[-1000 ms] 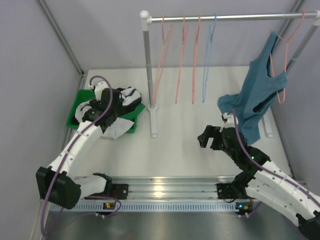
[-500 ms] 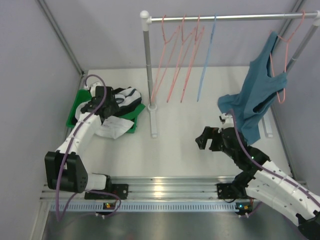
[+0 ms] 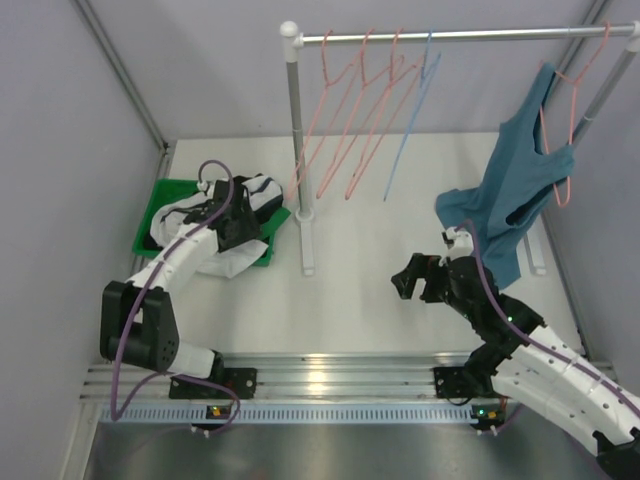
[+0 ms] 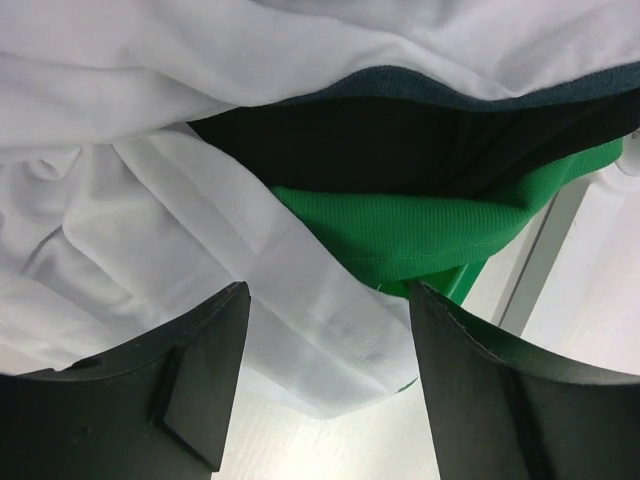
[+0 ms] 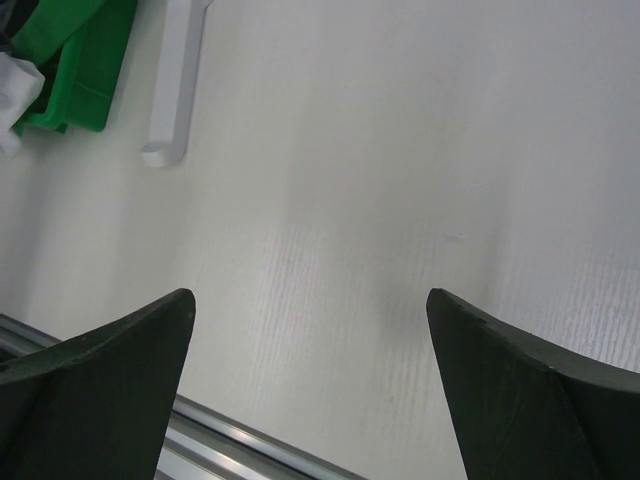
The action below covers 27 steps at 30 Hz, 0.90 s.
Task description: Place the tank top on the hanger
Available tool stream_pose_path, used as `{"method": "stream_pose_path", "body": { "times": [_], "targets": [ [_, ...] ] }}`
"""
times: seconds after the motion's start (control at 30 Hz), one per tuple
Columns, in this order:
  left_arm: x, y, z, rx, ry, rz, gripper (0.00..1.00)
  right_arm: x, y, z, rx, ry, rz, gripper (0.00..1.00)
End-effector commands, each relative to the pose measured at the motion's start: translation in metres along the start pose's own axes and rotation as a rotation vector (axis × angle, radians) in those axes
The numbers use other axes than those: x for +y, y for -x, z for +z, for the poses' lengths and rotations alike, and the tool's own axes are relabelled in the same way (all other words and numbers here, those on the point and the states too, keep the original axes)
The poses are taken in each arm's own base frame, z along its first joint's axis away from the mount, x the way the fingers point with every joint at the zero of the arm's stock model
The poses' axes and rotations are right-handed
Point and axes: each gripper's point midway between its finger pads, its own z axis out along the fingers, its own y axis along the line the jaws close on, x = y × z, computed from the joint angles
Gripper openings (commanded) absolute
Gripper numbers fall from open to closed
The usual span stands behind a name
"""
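Observation:
The white tank top [image 3: 226, 260] with navy trim lies crumpled in the green bin [image 3: 150, 225], one edge hanging over the bin's near rim. My left gripper [image 3: 238, 218] is open just above it. In the left wrist view the white fabric [image 4: 200, 230] lies ahead of the open left gripper [image 4: 328, 330], not pinched. The light-blue hanger [image 3: 405, 130] hangs tilted on the rail, right of the pink ones. My right gripper [image 3: 408, 281] is open and empty over bare table, also in its wrist view [image 5: 308, 310].
Three pink hangers [image 3: 350, 120] hang tilted on the rail [image 3: 460, 35]. A teal tank top [image 3: 515, 190] hangs on a pink hanger at the right. The rack post [image 3: 295, 130] and its foot [image 5: 180, 80] stand between the arms. A black garment [image 4: 400, 140] lies in the bin.
My left gripper moved mostly down and slightly right over the white fabric. The hangers' lower ends swung left. The right arm barely moved.

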Motion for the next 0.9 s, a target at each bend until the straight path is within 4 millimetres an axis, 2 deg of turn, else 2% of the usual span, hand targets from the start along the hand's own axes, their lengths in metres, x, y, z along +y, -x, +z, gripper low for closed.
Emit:
{"method": "stream_pose_path", "body": {
  "times": [0.0, 0.17, 0.27, 0.3, 0.4, 0.43, 0.47, 0.53, 0.57, 0.67, 0.7, 0.77, 0.8, 0.87],
  "targets": [
    [0.002, 0.001, 0.003, -0.018, 0.006, -0.03, 0.7, 0.009, 0.008, -0.003, -0.034, 0.035, -0.002, 1.0],
    [0.005, -0.004, 0.008, -0.003, 0.02, -0.021, 0.65, 0.009, 0.008, -0.004, -0.035, 0.038, 0.003, 1.0],
    [0.006, -0.008, 0.011, 0.008, 0.025, -0.018, 0.56, 0.009, 0.009, -0.005, -0.036, 0.039, 0.006, 1.0],
    [0.007, -0.009, 0.012, 0.01, 0.027, -0.017, 0.46, 0.009, 0.009, -0.005, -0.037, 0.038, 0.008, 1.0],
    [0.008, -0.007, 0.01, 0.002, 0.028, -0.008, 0.3, 0.009, 0.009, -0.005, -0.038, 0.038, 0.007, 1.0],
    [0.008, -0.006, 0.009, 0.001, 0.03, -0.006, 0.2, 0.01, 0.01, -0.005, -0.038, 0.038, 0.007, 1.0],
    [0.008, -0.005, 0.007, -0.003, 0.029, -0.004, 0.15, 0.01, 0.01, -0.005, -0.038, 0.038, 0.007, 1.0],
    [0.007, 0.004, -0.004, -0.02, 0.025, 0.004, 0.0, 0.01, 0.011, -0.005, -0.039, 0.038, 0.003, 1.0],
    [0.007, 0.008, -0.01, -0.026, 0.023, 0.007, 0.0, 0.01, 0.011, -0.005, -0.037, 0.038, 0.002, 1.0],
    [0.005, 0.032, -0.045, -0.082, 0.009, 0.021, 0.0, 0.011, 0.013, -0.006, -0.037, 0.035, -0.005, 1.0],
    [0.0, 0.052, -0.068, -0.146, -0.019, 0.01, 0.0, 0.012, 0.014, -0.006, -0.036, 0.036, -0.008, 1.0],
    [0.003, 0.065, -0.093, -0.189, -0.022, 0.011, 0.0, 0.013, 0.017, -0.006, -0.04, 0.037, -0.012, 1.0],
    [0.001, 0.081, -0.117, -0.251, -0.057, 0.001, 0.0, 0.013, 0.017, -0.006, -0.04, 0.037, -0.018, 1.0],
    [0.002, 0.093, -0.143, -0.31, -0.078, -0.005, 0.0, 0.015, 0.02, -0.006, -0.041, 0.037, -0.024, 1.0]
  ]
}}
